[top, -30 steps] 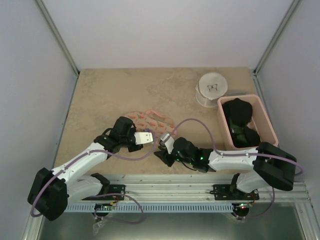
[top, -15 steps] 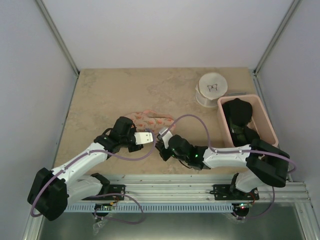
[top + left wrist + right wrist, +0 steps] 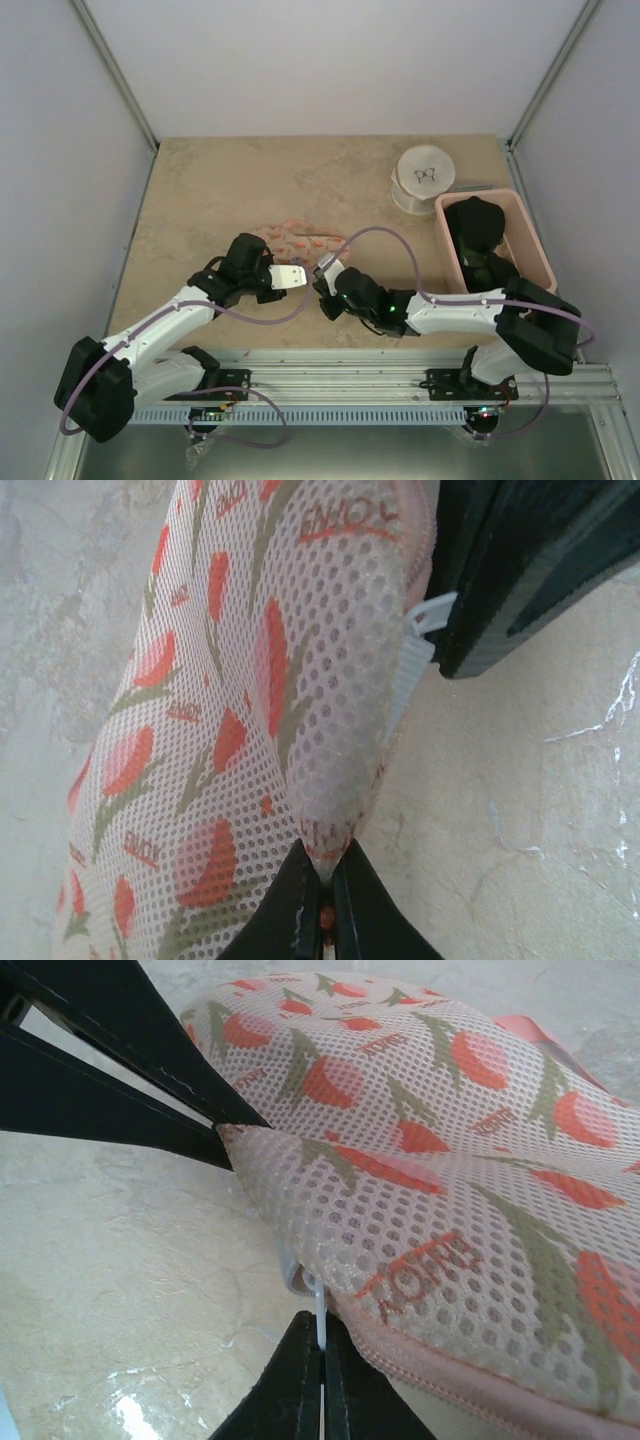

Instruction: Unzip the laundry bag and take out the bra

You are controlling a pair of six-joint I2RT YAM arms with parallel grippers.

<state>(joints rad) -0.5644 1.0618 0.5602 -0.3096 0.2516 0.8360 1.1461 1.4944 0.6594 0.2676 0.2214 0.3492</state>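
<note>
- Laundry bag [image 3: 300,238], flat cream-pink orange-printed mesh pouch, lies on the surface [image 3: 220,190] toward its near edge.
- Left pincer [image 3: 322,885] clamps its fabric end.
- Right pincer [image 3: 320,1370] clamps its white zip pull [image 3: 320,1320].

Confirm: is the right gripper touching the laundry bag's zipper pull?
Touching. Right wrist view shows the right gripper shut on the white zipper pull of the laundry bag.

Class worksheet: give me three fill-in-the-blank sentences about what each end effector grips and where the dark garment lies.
The laundry bag's tip is pinched by the ____. The white zipper pull is pinched by the ____. The dark garment lies in the pink ____.
Missing words: left end effector; right end effector; basket.
</note>
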